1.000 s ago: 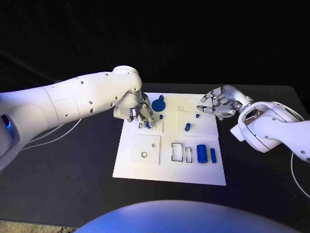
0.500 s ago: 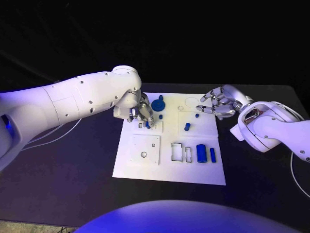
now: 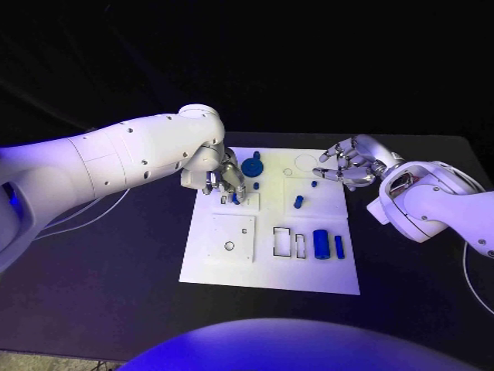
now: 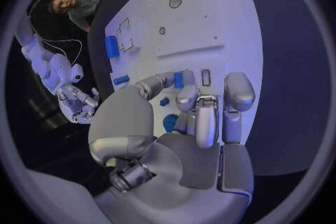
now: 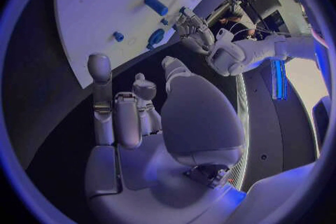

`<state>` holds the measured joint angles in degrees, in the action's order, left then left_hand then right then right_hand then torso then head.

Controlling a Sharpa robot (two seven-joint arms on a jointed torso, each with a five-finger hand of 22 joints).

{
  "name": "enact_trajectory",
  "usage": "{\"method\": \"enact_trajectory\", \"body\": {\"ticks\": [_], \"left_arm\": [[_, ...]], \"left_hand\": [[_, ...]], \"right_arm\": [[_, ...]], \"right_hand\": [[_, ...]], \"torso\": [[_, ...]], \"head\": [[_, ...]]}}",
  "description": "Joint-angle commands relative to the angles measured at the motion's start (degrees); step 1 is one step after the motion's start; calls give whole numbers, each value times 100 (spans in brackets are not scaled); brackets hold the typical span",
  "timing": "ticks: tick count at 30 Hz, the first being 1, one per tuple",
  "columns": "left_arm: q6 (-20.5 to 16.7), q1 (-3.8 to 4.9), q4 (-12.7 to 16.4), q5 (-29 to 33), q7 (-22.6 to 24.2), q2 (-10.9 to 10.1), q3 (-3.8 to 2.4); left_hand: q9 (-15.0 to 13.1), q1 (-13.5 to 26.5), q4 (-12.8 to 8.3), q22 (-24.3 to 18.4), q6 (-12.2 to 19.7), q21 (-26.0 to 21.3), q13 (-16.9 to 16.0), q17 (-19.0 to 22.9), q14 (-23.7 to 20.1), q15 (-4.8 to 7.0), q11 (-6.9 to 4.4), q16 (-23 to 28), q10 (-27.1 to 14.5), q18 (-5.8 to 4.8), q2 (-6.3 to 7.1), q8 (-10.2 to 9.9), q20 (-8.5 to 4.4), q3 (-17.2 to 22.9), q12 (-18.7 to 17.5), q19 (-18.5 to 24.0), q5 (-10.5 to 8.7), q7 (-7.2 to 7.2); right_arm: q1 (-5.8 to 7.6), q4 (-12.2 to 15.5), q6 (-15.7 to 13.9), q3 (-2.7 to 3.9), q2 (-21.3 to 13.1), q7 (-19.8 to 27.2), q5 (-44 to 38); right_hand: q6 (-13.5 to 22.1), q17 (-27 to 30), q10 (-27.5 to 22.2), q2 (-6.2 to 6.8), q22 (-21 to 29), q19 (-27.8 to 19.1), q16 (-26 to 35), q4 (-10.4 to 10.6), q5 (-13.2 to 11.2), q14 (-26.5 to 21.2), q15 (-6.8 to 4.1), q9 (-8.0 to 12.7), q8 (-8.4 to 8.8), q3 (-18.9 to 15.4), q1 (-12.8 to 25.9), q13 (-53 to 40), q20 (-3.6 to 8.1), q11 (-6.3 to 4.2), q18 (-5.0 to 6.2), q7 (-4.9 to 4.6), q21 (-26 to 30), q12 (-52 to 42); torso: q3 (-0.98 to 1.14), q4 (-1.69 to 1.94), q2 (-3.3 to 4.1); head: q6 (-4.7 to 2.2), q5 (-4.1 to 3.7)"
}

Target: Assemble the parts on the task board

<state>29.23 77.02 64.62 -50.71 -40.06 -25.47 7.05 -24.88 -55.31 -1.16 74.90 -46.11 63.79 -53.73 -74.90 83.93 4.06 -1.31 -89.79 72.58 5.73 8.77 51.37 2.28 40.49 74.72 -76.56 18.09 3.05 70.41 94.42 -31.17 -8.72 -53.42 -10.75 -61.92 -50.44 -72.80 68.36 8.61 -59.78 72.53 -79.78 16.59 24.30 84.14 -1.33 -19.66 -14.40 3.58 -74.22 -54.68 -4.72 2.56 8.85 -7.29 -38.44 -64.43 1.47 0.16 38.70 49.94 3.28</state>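
Right, you're looking at the left hand point(image 3: 218, 176) hanging over the task board point(image 3: 271, 270) at its far left part, fingers pointing down at a small blue part point(image 3: 234, 198) standing by a little slot. In the left wrist view the fingers point(image 4: 208, 117) are lying curled and close together with that blue part point(image 4: 178, 79) between the thumb and finger tips; whether anything is pinched there, you cannot tell. The round blue part point(image 3: 252, 166) is sitting just beside this hand, toward the board's far edge. The right hand point(image 3: 350, 164) is hovering off the board's far right corner, fingers loosely bent and apart, holding nothing as the right wrist view is showing it.

The relation that's counting: the small part lies between the left thumb and fingertips, long axis roughly upright, and the left hand is far nearer than the right. Toward the board's middle a short blue peg point(image 3: 299, 202) is lying free; near its right edge a thick blue cylinder point(image 3: 321, 244) and a thin one point(image 3: 339, 246) are resting beside empty rectangular slots.
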Motion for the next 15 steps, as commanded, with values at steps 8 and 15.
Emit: {"method": "enact_trajectory", "body": {"ticks": [8,15], "left_arm": [[-106,-30,-9,26,-44,24,17],[-112,-30,-11,31,-43,22,19]], "left_hand": [[77,240,407,573,-42,-75,6,-1510,607,-25,36,-21,-47,6,67,-171,42,-134,38,-33,-497,-27],[87,326,592,577,-73,-99,14,-1510,607,-36,49,-21,-53,6,131,-220,51,-207,48,-44,-780,-13]], "right_arm": [[1,13,42,0,-2,12,-71],[1,17,45,1,-6,11,-71]], "right_hand": [[35,1,-27,8,5,22,20,2,26,139,-15,-5,-14,22,-29,5,11,8,44,-9,37,31],[35,1,-27,8,5,22,20,2,26,139,-15,-5,-14,22,-29,5,11,8,44,-9,37,31]], "torso": [[1,0,3],[0,-1,0]], "head": [[-3,-3],[-3,-6]]}}
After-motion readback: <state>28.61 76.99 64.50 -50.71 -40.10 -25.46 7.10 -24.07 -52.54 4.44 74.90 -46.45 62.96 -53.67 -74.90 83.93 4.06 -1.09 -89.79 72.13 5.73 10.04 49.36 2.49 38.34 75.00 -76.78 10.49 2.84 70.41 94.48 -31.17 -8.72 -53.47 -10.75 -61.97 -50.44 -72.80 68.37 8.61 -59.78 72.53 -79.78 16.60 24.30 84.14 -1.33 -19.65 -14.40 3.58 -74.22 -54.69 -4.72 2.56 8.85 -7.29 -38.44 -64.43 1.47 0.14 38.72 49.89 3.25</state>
